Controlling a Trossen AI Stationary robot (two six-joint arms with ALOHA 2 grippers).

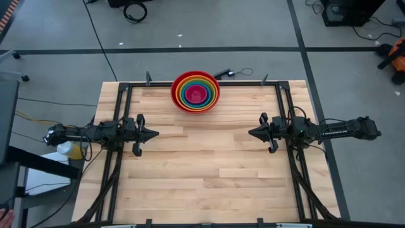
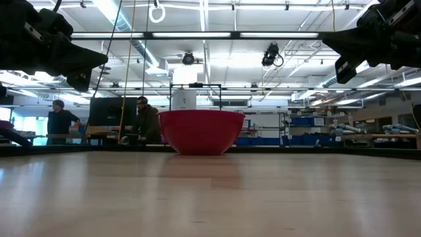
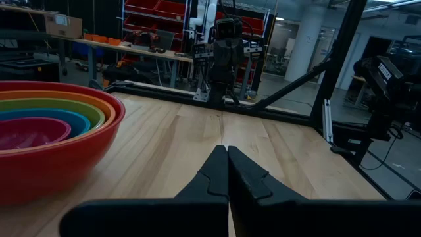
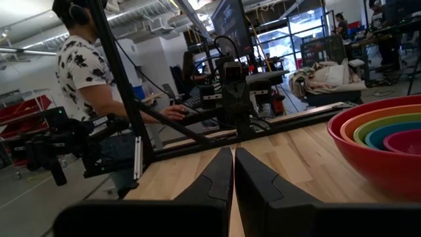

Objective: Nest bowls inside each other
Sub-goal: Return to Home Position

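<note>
The bowls (image 1: 195, 91) stand nested in one stack at the middle of the table's far edge: red outermost, then orange, green, blue, and magenta-pink innermost. The red bowl's base (image 2: 199, 150) rests on the wood. The stack also shows in the left wrist view (image 3: 46, 135) and the right wrist view (image 4: 385, 138). My left gripper (image 1: 155, 133) hovers shut near the table's left edge, pointing level toward the middle. My right gripper (image 1: 250, 132) hovers shut near the right edge, facing it. Both are clear of the bowls and hold nothing.
A black metal frame (image 1: 281, 101) runs along the table's far, left and right sides. Bare wood (image 1: 202, 164) lies between the grippers and toward the near edge. People stand at benches beyond the table (image 2: 146, 122), (image 4: 85, 72).
</note>
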